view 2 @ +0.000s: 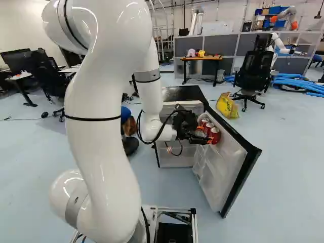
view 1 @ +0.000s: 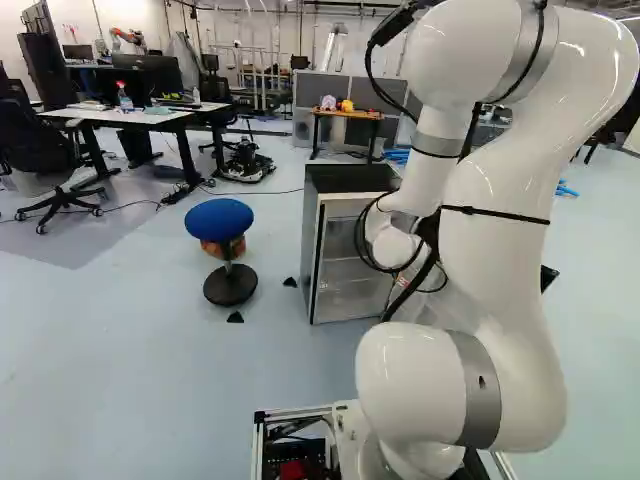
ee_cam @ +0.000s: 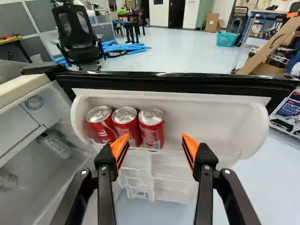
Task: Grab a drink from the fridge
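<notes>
Pale floor [view 2: 288, 162] surrounds the open fridge [view 2: 181, 94]; three red cans [ee_cam: 151, 131] stand in its door shelf [ee_cam: 211, 122], ahead of the spread fingers [view 2: 208, 141], off-centre.

Open clearance above the door shelf [ee_cam: 211, 112] ran from the three soda cans [ee_cam: 125, 122] to the shelf end away from the refrigerator cabinet [view 2: 182, 93]. The closely spaced soda cans obstructed the cabinet end. The black door rim [ee_cam: 178, 81] bounded the far edge.
</notes>
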